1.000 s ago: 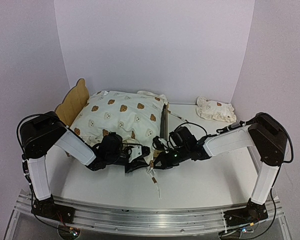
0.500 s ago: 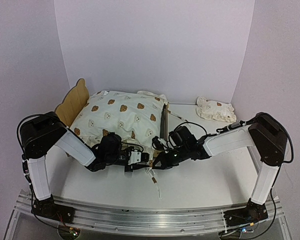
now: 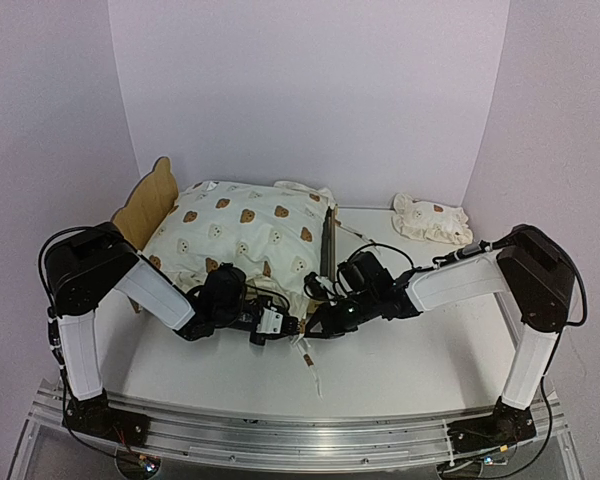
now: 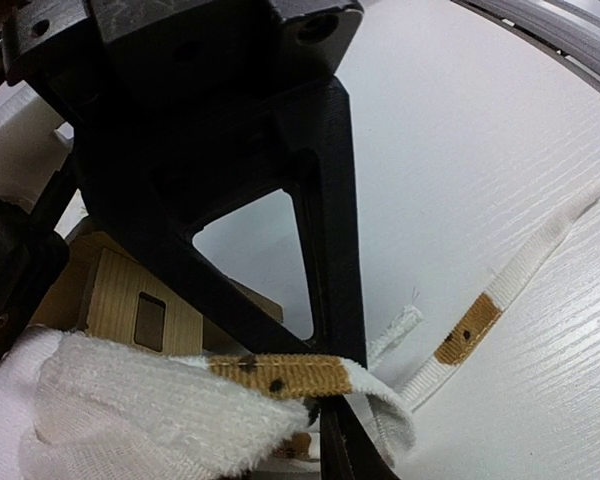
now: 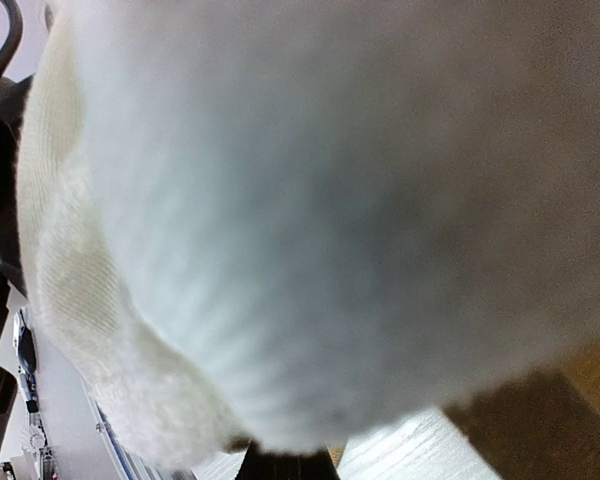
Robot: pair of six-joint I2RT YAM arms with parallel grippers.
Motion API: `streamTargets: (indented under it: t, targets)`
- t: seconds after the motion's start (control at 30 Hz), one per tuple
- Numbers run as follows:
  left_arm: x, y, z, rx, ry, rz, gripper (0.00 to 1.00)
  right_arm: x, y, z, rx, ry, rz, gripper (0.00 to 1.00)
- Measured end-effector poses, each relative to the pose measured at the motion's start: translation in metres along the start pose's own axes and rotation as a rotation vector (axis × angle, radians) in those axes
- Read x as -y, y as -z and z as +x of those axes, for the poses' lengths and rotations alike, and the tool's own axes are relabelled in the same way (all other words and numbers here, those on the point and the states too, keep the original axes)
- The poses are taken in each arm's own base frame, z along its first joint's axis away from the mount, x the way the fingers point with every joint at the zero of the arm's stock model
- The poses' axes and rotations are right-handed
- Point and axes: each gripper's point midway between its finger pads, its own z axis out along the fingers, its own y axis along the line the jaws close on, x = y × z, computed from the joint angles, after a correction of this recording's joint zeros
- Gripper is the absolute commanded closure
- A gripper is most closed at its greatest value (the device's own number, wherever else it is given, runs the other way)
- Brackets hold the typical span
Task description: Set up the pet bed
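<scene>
By the cushion (image 3: 242,232) on the pet bed (image 3: 146,205), right end effector (image 3: 316,322) is closed; left end effector (image 3: 278,322): opening cannot be told

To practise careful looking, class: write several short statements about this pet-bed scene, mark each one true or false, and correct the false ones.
1. The bear-print cushion lies on the pet bed. True.
2. The small pillow sits on the cushion. False: it lies apart on the table, at the far right.
3. The left tool and the right tool are both at the cushion's near edge. True.
4. The tie string hangs off the table's front edge. False: it lies flat on the table.
</scene>
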Motion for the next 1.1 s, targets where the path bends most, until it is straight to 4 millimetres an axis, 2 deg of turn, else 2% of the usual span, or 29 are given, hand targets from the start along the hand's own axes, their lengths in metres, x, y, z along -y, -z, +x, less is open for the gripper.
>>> streamTargets:
  t: [0.2, 0.33, 0.53, 0.7, 0.8, 0.9, 0.97, 1.1]
  targets:
    - [0.004, -0.001, 0.001, 0.004, -0.01, 0.024, 0.98, 0.001, 0.0, -0.001, 0.005, -0.001, 0.003, 1.0]
    - [0.005, -0.001, 0.002, 0.0, -0.006, 0.029, 1.0, 0.002, 0.0, -0.002, 0.008, -0.001, 0.007, 0.99]
    - [0.002, -0.002, 0.008, -0.039, 0.046, 0.006, 1.0, 0.004, 0.002, -0.006, 0.028, -0.006, 0.034, 0.74]
    - [0.001, 0.001, 0.017, -0.122, 0.169, -0.014, 1.0, -0.001, 0.022, -0.008, 0.08, 0.046, 0.122, 0.59]
    - [-0.001, 0.005, 0.02, -0.158, 0.243, -0.025, 1.0, -0.015, 0.03, 0.005, 0.098, 0.127, 0.193, 0.48]
    - [-0.005, 0.01, 0.019, -0.177, 0.303, -0.042, 1.0, -0.028, 0.028, 0.033, 0.089, 0.217, 0.261, 0.39]
    - [-0.007, 0.011, 0.018, -0.18, 0.326, -0.047, 1.0, -0.029, 0.022, 0.056, 0.056, 0.255, 0.31, 0.38]
    - [-0.004, 0.013, 0.023, -0.208, 0.37, -0.045, 1.0, -0.015, 0.014, 0.069, 0.039, 0.277, 0.401, 0.38]
